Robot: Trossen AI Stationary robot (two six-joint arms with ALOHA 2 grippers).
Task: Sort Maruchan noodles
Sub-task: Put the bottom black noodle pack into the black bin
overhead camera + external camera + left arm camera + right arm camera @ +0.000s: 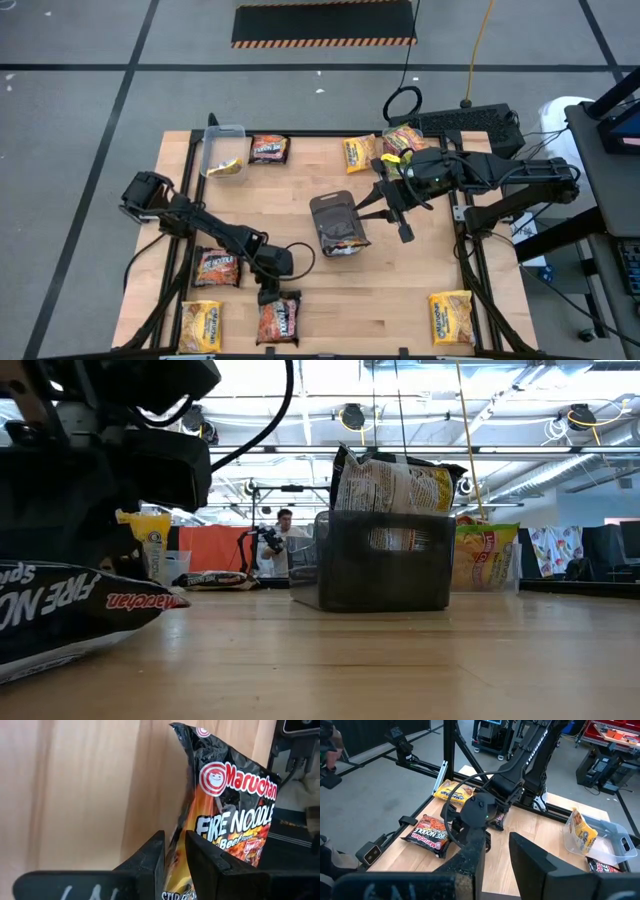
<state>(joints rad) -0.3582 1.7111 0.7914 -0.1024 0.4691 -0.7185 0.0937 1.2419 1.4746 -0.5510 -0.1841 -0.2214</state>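
Observation:
A dark Fire Noodle packet (279,320) lies near the table's front edge and shows large in the left wrist view (230,805). My left gripper (267,294) is over its far end, not yet shut on it. A dark grey tray (330,207) stands mid-table with packets upright in it (395,480). My right gripper (389,216) is open and empty just right of the tray. Other packets lie flat: dark ones (268,148) (217,266) and yellow ones (360,152) (200,325) (450,315). My left gripper has the dark packet's far end (176,845) between its two parted fingers (150,857). The fingers come slanting down from the far side. The packet's other end (150,603) rests on the table.
A clear tub (223,148) with a yellow packet in it stands at the far left. A green-edged packet (403,138) lies at the far right by the right arm. Black frame rails run along the table's edges. Bare wood lies between the tray and the front edge.

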